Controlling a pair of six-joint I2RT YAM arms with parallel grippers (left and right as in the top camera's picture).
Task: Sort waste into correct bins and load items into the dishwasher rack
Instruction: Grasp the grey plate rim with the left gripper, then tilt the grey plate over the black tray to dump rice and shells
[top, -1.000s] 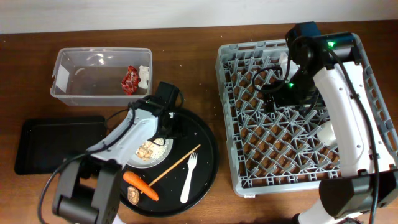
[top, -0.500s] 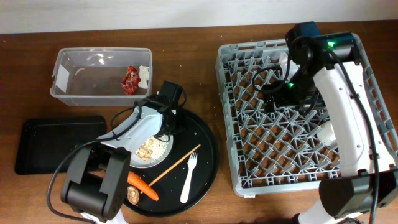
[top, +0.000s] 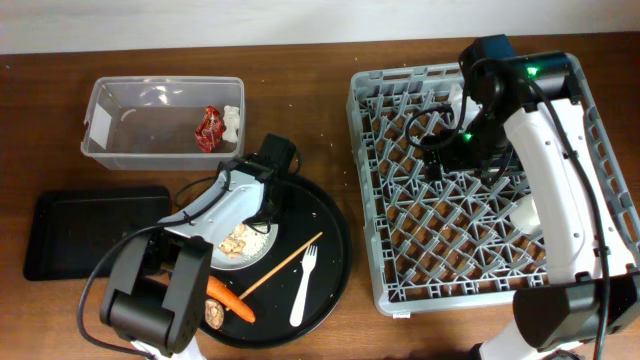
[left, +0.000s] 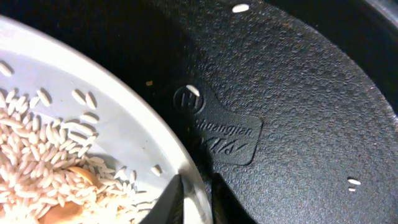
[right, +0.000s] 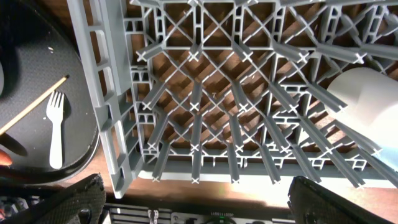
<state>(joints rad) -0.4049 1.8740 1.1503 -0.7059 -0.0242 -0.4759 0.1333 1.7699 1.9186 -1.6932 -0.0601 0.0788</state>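
Left wrist view shows my left pincer (left: 198, 196) nipped narrow on the rim of the white round plate (left: 93, 124), at ten o'clock on the round black tray (left: 298, 93), right pincer (right: 199, 199) wide over the dishwasher rack (right: 205, 112); so shallow a grip could tip the plate, spilling rice crumbs (left: 37, 168).

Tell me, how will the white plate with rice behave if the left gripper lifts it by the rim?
The white plate looks rigid, so it likely will not bend. Gripped at one edge by the left gripper, it may tilt, and the loose rice could slide off. Its glossy rim may be slippery.
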